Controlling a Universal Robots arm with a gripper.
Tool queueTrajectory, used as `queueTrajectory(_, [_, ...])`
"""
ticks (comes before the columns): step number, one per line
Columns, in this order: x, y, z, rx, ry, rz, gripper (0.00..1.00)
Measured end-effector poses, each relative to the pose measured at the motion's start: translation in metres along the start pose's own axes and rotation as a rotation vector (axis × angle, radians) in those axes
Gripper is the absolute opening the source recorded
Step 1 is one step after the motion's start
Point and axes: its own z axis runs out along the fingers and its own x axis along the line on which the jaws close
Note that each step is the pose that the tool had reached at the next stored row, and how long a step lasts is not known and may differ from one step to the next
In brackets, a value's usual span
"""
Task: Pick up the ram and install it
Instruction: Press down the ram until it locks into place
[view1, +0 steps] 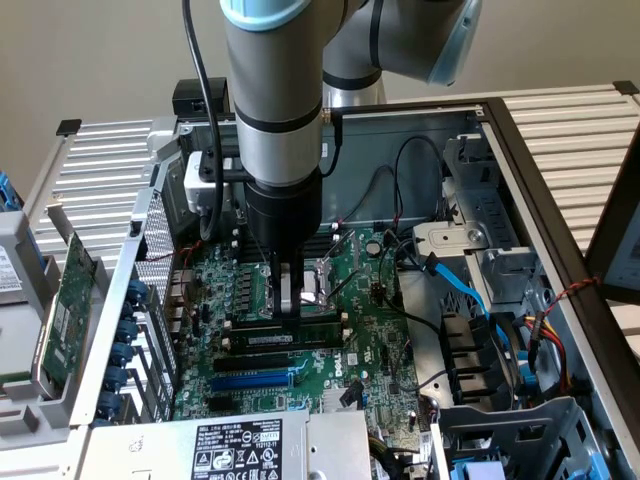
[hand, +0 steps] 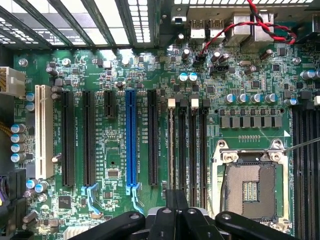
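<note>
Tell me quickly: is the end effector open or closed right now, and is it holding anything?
End effector: closed, tips down at the memory stick lying in its slot; whether it grips the stick cannot be told.

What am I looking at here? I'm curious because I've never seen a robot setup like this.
A grey robot arm reaches down into an open computer case. One picture comes from a camera standing off to the side. The other comes from a camera on the arm's wrist, looking down at the green motherboard. The arm's jaws are shut and sit just above the ram, a thin green stick lying along a memory slot. I cannot tell whether they are touching it.
</note>
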Motion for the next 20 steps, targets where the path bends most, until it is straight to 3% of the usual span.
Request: queueTrajectory(20, [0.0000, 0.0000, 0.0013, 0.0013, -0.0009, 0.000, 0.11])
